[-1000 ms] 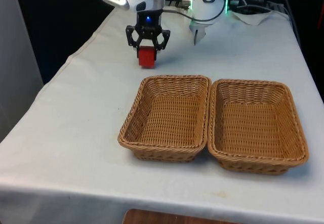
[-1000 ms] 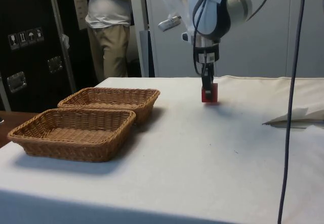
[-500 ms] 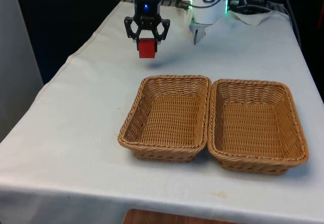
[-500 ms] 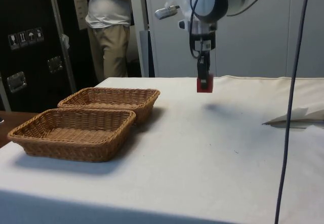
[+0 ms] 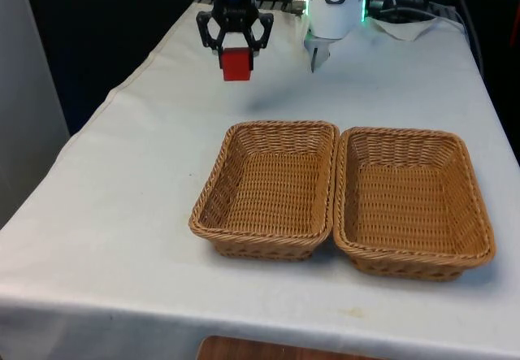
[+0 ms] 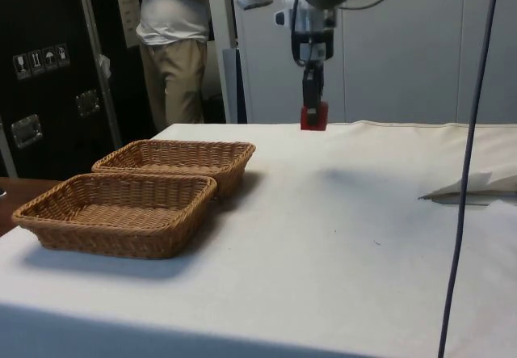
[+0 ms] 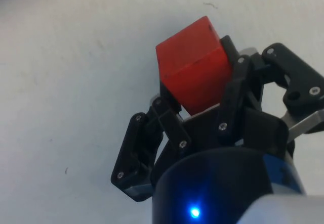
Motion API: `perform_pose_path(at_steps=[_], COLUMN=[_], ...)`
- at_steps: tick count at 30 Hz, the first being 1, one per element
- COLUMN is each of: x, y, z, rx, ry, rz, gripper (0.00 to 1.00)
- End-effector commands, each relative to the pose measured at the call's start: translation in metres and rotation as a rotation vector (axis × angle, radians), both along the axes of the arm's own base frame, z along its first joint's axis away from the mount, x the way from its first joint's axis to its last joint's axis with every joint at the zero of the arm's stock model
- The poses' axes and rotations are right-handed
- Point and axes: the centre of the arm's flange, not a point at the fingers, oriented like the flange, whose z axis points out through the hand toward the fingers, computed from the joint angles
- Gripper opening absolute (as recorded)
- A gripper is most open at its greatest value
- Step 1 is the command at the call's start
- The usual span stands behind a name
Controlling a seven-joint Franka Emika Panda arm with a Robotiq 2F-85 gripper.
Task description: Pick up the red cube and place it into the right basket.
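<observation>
White cloth [image 5: 122, 181] covers the table, and well above its far end we see the gripper [image 5: 235, 51] pointing straight down, its jaws pinching the red cube [image 5: 236, 64], which hangs clear of the cloth. Nearer us, two wicker baskets sit touching side by side: the left basket [image 5: 213, 189] and the right basket [image 5: 479, 214]. Beyond the table's side, a person [image 6: 174, 43] stands by dark cabinets.
</observation>
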Motion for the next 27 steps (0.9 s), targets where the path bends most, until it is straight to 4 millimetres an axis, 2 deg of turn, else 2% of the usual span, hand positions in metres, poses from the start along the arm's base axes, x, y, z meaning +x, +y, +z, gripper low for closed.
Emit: perform_pose_path(at_steps=[1, 5, 9, 15, 18, 26, 27], x=[0.007, 0.023, 0.03, 0.053, 0.059, 0.093, 0.09], y=[-0.002, -0.001, -0.002, 0.001, 0.0, 0.005, 0.002], z=[0.007, 0.025, 0.034, 0.051, 0.055, 0.06, 0.059], rx=[-0.008, 0.006, 0.01, 0.022, 0.013, 0.011, 0.001], ry=[0.007, -0.001, -0.004, -0.004, -0.006, 0.0, -0.003], rz=[-0.003, -0.001, 0.003, 0.006, 0.006, 0.013, 0.01], gripper=[0.03, 0.03, 0.03, 0.03, 0.03, 0.03, 0.03])
